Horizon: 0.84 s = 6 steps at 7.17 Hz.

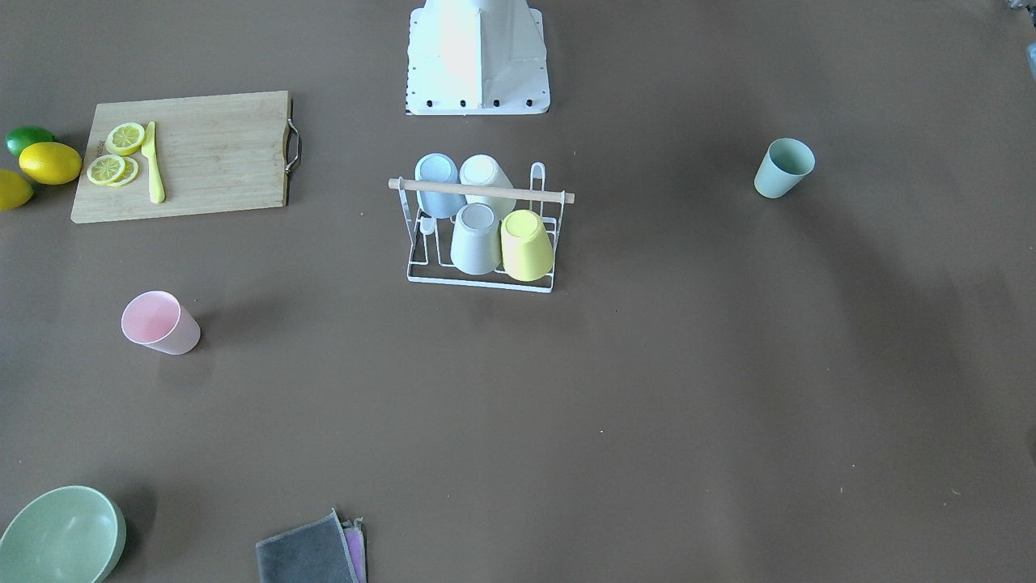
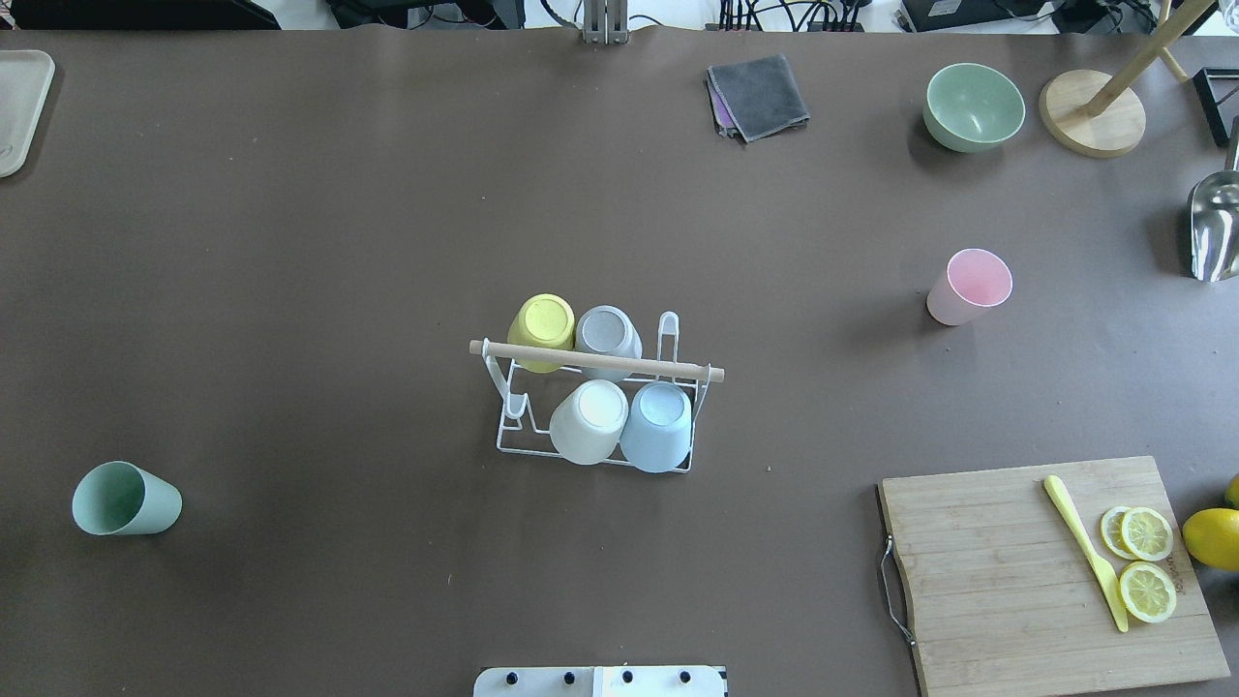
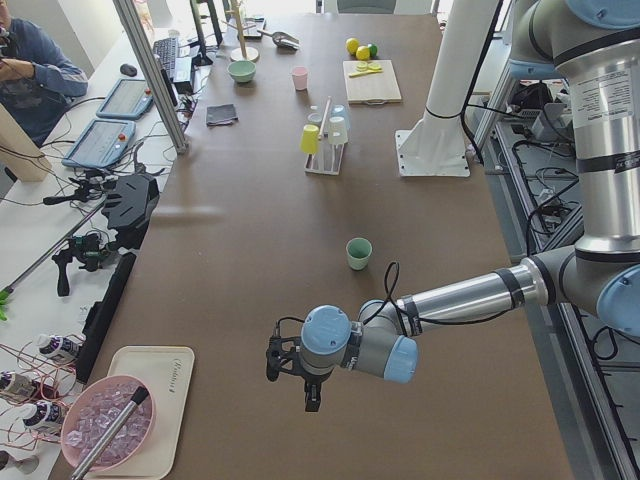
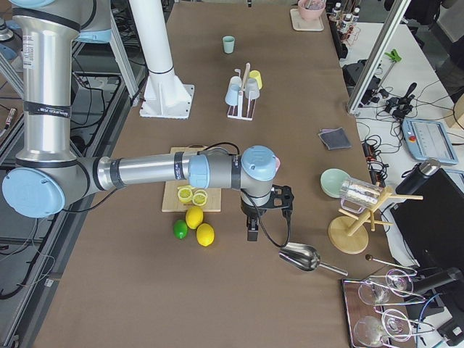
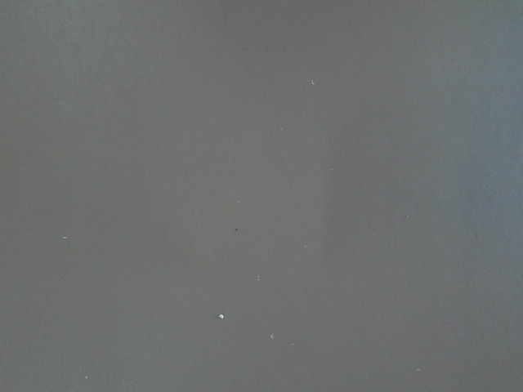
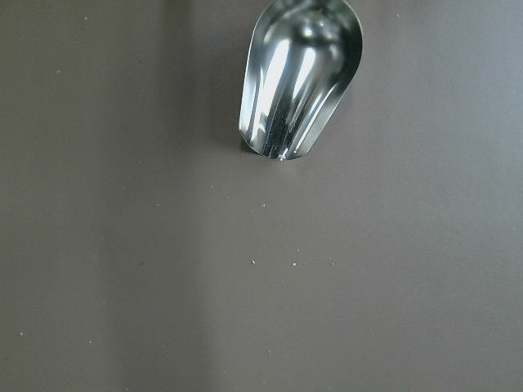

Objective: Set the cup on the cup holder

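I'm at the reach: green cup (image 2: pixel 126 499) loose on the left, pink cup (image 2: pixel 968 287) on the right, cup holder (image 2: pixel 595 360) mid-table with prongs free, left gripper (image 3: pixel 311 395) and right gripper (image 4: pixel 251 228) out at the table ends, fingers open, so next I'd bring one over a cup.

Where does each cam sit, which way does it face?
Front-facing: across the table, facing the robot, steeply down on the cup holder; only its base shows.
Overhead: behind the robot, looking forward-down; base edge only.
Left side: table's left end; left arm and left end effector near.
Right side: opposite end; right arm, right end effector near the scoop.
Left wrist: down on bare table; no body.
Right wrist: down on scoop; no body.
Shared: front and overhead show the cup holder, mirrored.
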Each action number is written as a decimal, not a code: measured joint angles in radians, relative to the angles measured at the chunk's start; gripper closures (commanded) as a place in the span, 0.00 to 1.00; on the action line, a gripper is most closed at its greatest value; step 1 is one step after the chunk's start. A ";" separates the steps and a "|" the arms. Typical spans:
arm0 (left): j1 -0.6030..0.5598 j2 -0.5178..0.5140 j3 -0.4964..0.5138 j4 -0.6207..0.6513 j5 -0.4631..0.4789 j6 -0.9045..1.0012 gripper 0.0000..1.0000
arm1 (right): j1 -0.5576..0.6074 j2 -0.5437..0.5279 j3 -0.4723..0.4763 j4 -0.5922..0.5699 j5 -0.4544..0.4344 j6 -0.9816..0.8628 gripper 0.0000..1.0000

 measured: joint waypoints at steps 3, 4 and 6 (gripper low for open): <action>0.000 0.002 -0.010 0.018 -0.006 -0.037 0.02 | 0.001 0.000 0.004 0.000 0.000 0.000 0.00; 0.000 -0.001 -0.023 0.057 -0.016 -0.041 0.02 | 0.001 0.001 0.005 0.000 0.001 0.001 0.00; 0.000 -0.028 -0.071 0.216 -0.092 -0.043 0.02 | 0.001 0.000 0.006 0.000 0.003 0.002 0.00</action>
